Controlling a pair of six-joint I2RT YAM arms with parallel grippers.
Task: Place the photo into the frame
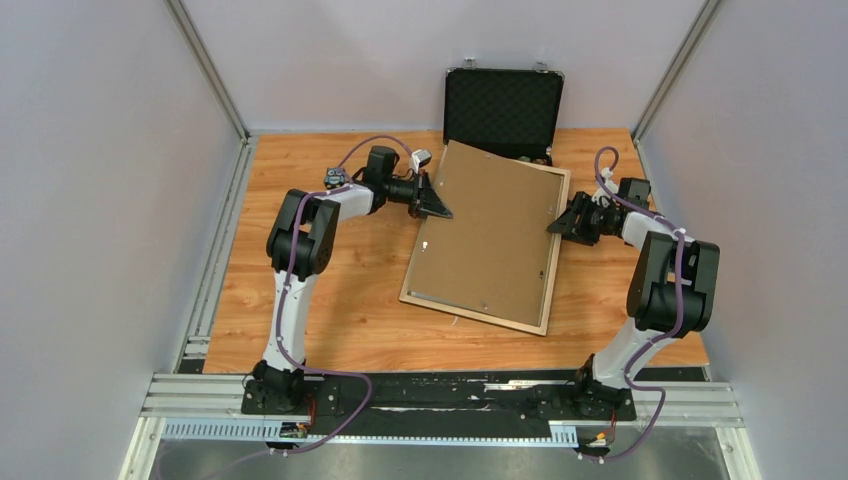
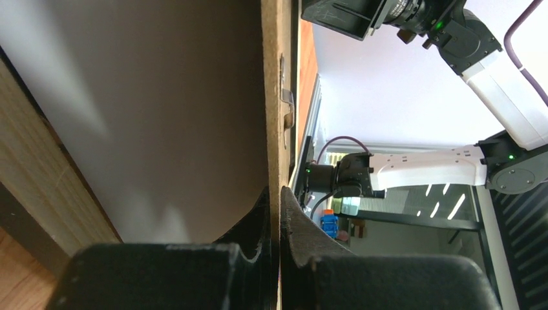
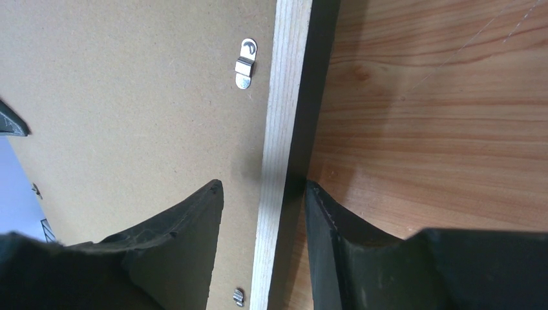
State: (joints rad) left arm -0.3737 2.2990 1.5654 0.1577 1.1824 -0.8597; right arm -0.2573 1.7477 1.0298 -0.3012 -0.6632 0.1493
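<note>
1. Overhead, an orange-brown wood-grain table [image 1: 330,300] fills a booth of plain pale walls [image 1: 100,200]. Silver aluminium rails [image 1: 450,400] cross its near edge, where both arm bases are bolted.
2. At the far edge, an open black carry case [image 1: 503,108] stands with its foam-lined lid upright against the back wall.
3. At the centre of the table lies the thin-railed rectangular picture frame [image 3: 282,116], light natural wood on the face turned up and black along its outer side. It is slightly skewed, with its far end near the case.
4. A flat brown hardboard backing panel [image 1: 490,235] covers the frame's opening. Its right side sits down inside the right rail, while its left side is tilted up off the frame.
5. Small silver metal clips [image 3: 244,63] sit on the panel just inside the right rail.
6. The left gripper [image 1: 437,207] is pinched on the panel's raised left edge, its two black fingers pressed against either face of the thin board.
7. The right gripper [image 3: 263,187] stands parted astride the right rail. One finger is over the panel, apart from the wood; the other is on the table side, against the rail's black edge.
8. Beneath the raised panel, the left wrist view shows a pale grey-white sheet [image 2: 161,116] inside the frame. Whether it is the photo's plain back cannot be told.
</note>
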